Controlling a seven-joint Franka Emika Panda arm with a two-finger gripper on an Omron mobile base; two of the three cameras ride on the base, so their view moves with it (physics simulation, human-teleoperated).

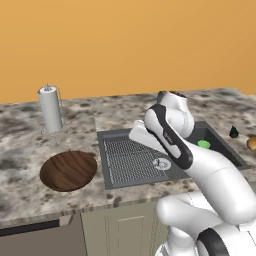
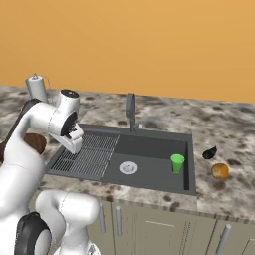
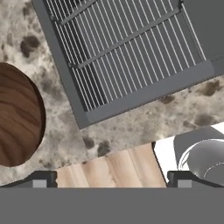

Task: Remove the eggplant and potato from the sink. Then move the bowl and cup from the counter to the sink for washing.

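Note:
The dark sink (image 2: 149,149) holds a green cup (image 2: 177,163) (image 1: 203,144) standing near its right wall. The nearly black eggplant (image 2: 209,153) (image 1: 233,132) and the orange-tan potato (image 2: 219,171) (image 1: 251,144) lie on the counter (image 2: 229,134) right of the sink. Left of the sink, the brown wooden bowl (image 1: 68,170) (image 3: 17,118) rests on the counter. My gripper (image 2: 75,144) (image 3: 111,179) hangs open above the sink's ribbed grid (image 3: 122,43), near its front left corner. Nothing sits between its fingertips (image 3: 41,179), and the bowl lies off to one side of it.
A paper towel holder (image 1: 50,109) stands on the counter behind the bowl. The curved faucet (image 2: 130,110) rises at the sink's back edge, and the round silver drain (image 2: 128,168) sits mid-basin. The counter's front edge and beige cabinets (image 1: 125,225) lie in front of the sink.

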